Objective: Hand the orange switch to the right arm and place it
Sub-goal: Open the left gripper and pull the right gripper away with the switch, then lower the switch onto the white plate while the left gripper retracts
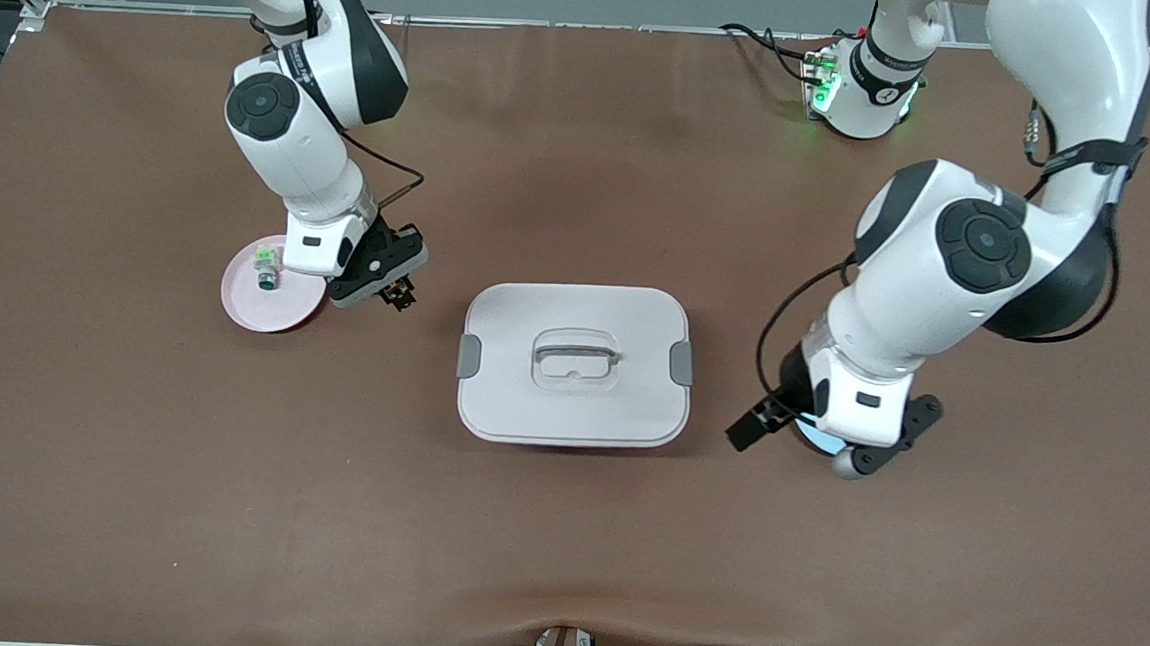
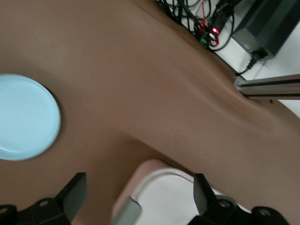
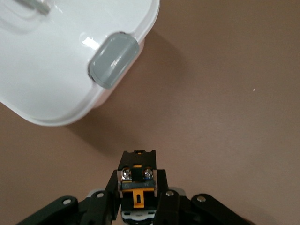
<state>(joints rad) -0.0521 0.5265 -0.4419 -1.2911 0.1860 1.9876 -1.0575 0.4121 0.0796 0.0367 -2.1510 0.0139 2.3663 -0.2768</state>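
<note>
- the right gripper [image 1: 389, 290], left of centre in the front frame, is clamping the orange switch [image 3: 137, 180] between its fingers, over the bare mat beside the pink plate [image 1: 272, 297].
- judgement: the handover looks finished, since the right arm is carrying the switch; the placing is still outstanding.
- the left gripper [image 2: 140, 199] is wide open and empty at the lower right of the front frame, over the light blue plate [image 2: 26, 117]; this arm is moving.
- count: one orange switch; one green-and-white switch [image 1: 266, 268], lying on the pink plate; two plates, one pink and one light blue; one white lidded box [image 1: 575, 363] at frame centre, lid on.
</note>
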